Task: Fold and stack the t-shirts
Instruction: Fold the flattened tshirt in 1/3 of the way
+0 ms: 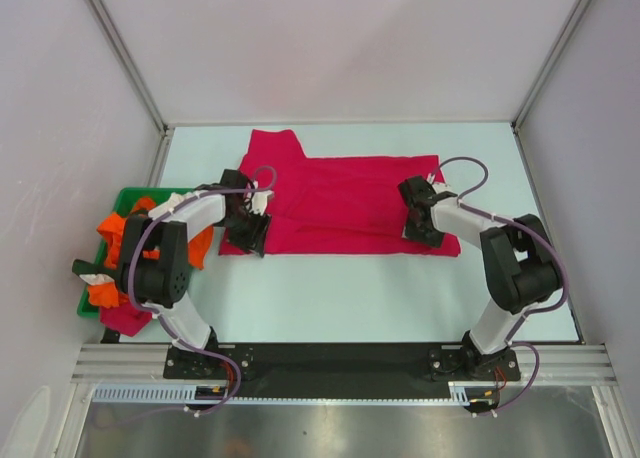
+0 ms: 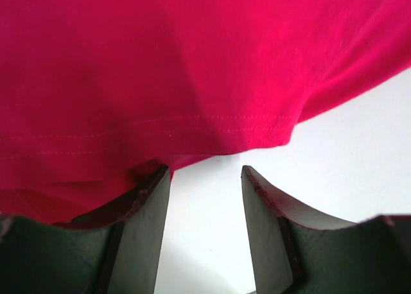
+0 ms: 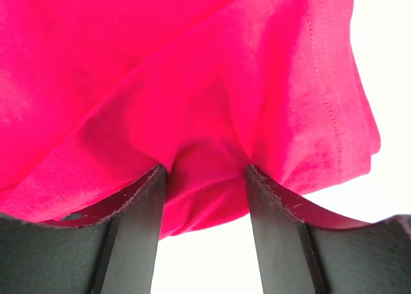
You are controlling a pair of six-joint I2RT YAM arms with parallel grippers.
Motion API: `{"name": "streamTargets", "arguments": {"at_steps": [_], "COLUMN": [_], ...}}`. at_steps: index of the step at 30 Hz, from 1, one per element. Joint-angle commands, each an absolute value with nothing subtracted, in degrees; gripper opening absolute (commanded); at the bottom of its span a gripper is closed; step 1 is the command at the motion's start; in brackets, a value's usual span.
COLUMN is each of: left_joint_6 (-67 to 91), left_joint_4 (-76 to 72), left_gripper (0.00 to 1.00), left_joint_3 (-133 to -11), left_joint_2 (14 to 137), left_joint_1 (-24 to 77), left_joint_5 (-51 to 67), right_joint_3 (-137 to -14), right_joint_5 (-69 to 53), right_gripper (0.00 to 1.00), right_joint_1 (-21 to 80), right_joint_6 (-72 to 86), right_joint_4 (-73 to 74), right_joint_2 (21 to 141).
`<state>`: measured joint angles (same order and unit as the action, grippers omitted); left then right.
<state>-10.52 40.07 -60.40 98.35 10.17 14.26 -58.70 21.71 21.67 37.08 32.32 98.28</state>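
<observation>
The red t-shirt (image 1: pixel 350 203) lies spread flat on the middle of the table (image 1: pixel 350 298), reaching toward the far edge, with one sleeve sticking out at its far left corner.

The left gripper (image 2: pixel 205 169) is at the shirt's near left corner. Its fingers are apart, with bare table showing between them and the stitched hem just ahead. The right gripper (image 3: pixel 204 169) is at the near right corner, fingers also apart, with cloth bunched into the gap but not pinched.

The step looks like taking both near corners for a fold toward the far edge. To do it well, the left should slide further in so the hem sits fully between its fingers. Both should close on the same layers, then lift evenly.

A green bin (image 1: pixel 125 193) of orange clothes (image 1: pixel 115 228) sits by the left edge.
</observation>
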Motion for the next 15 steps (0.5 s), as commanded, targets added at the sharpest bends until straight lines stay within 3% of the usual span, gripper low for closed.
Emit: {"name": "streamTargets", "arguments": {"at_steps": [1, 11, 15], "left_joint_6": [-11.3, -9.1, -8.8], "left_joint_4": [42.1, 40.2, 39.8], "left_gripper": [0.54, 0.56, 0.57], "left_joint_3": [-59.1, -66.4, -69.2], "left_joint_2": [96.2, 97.2, 96.4], "left_joint_1": [10.6, 10.5, 10.5], "left_joint_5": [15.2, 14.1, 13.7], "right_joint_3": [-55.1, -67.4, -70.0], "right_joint_5": [23.6, 26.7, 30.9], "right_gripper": [0.58, 0.6, 0.67], "right_joint_1": [21.1, 21.4, 22.1], "right_joint_6": [37.2, 35.0, 33.7], "right_joint_4": [38.1, 37.5, 35.3], "right_joint_2": [96.5, 102.1, 98.4]}}
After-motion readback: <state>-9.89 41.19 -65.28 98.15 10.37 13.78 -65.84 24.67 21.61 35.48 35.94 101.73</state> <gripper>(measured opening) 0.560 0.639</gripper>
